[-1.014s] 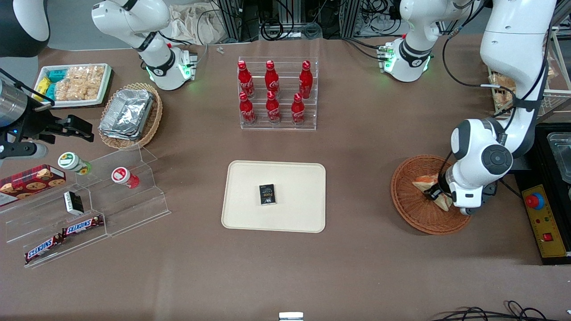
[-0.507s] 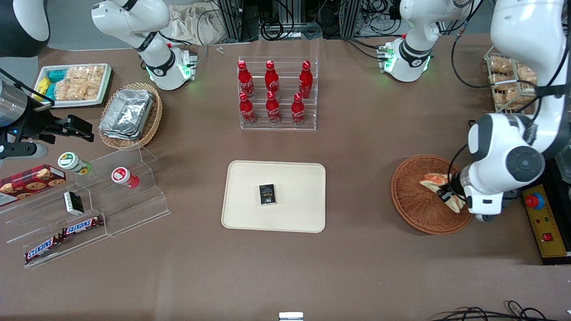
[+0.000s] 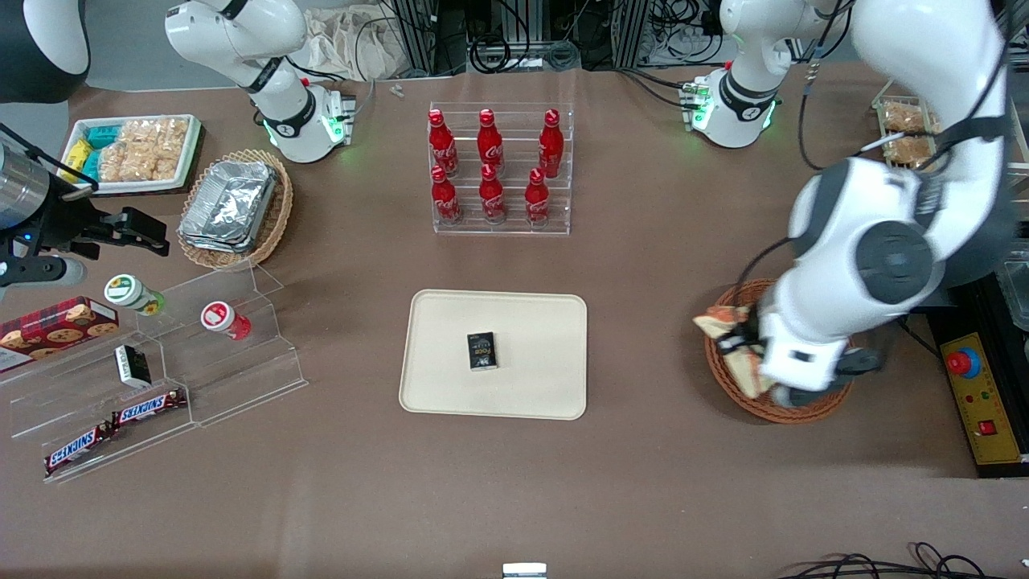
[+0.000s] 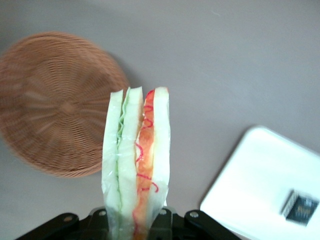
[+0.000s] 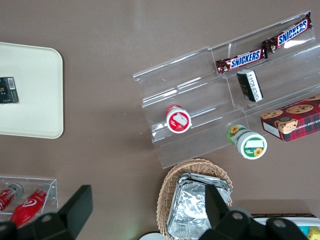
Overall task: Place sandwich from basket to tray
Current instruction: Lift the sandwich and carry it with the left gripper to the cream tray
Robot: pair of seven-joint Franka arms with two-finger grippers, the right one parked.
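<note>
The end effector (image 3: 744, 354), fingertips partly cut off, clamps the sandwich (image 4: 136, 165) above the basket (image 4: 52, 102), its lower end hidden.

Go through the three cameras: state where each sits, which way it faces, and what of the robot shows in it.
Front view: high in front of the table, looking down; shows both arms, the gripper holding the sandwich over the basket.
Left wrist view: on the working arm, looking down past the gripper at sandwich, basket and tray.
Right wrist view: on the parked arm, looking down; its own fingers show.
All three share the tray.
</note>
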